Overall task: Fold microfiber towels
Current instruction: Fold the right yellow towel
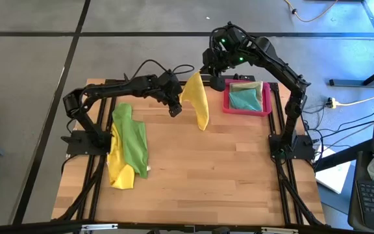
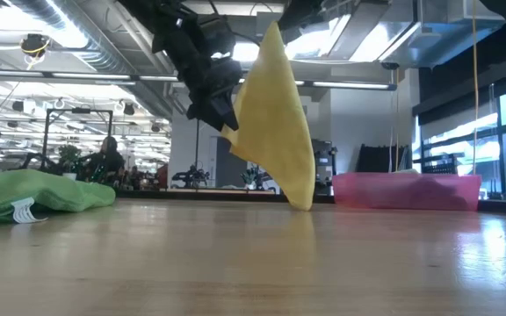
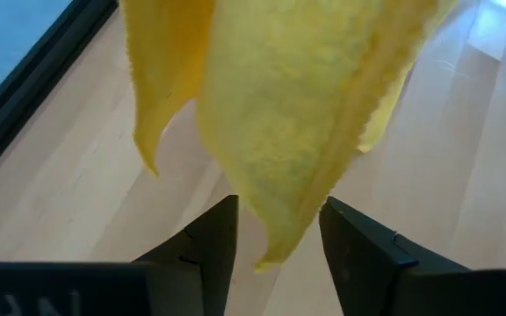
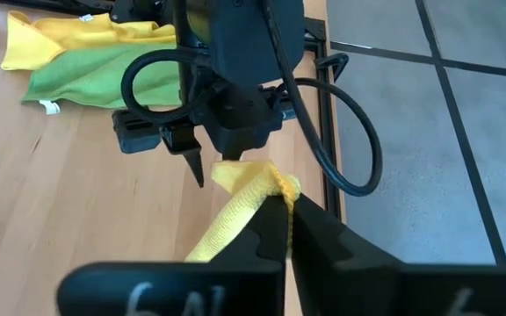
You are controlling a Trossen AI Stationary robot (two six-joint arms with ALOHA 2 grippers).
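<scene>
Yellow towel (image 1: 198,99) hung unfolded near table's far edge, pinched by right gripper (image 4: 281,200); left gripper (image 3: 278,230) parted around its hem; green towel (image 1: 130,138) unfolded.

Two black jointed arms (image 1: 119,88) with looping black cables, angular dark fingers (image 3: 205,250), green indicator lights

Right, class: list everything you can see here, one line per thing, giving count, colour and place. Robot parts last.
Hanging towel: one, yellow, lifted above table centre.
Heaped towels: one green over one yellow, table's left side.
Tray: one, pink-red, far right; folded teal towel inside, a paler one beneath.
Table: one, light wood.
Right claw: shut on the hanging towel's top corner.
Left claw: open around its lower edge.
</scene>
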